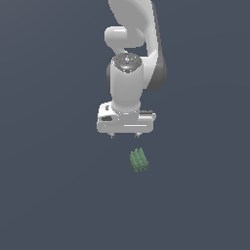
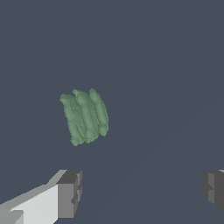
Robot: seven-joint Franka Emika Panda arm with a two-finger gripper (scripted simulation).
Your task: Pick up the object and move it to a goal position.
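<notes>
Looking at the exterior view, you have the gripper [image 1: 125, 136] pointing down with its jaws spread wide and nothing between them. The object [image 1: 138, 160] lies on the dark floor [image 1: 49, 195] near the gripper, at about its 5 o'clock, apart from both fingers. It is a small dull-green chunk, lumpy, with long ridges running side by side. In the wrist view the object [image 2: 85, 116] shows three or four bumpy ridges, clear of the grey fingertips [image 2: 70, 194].
</notes>
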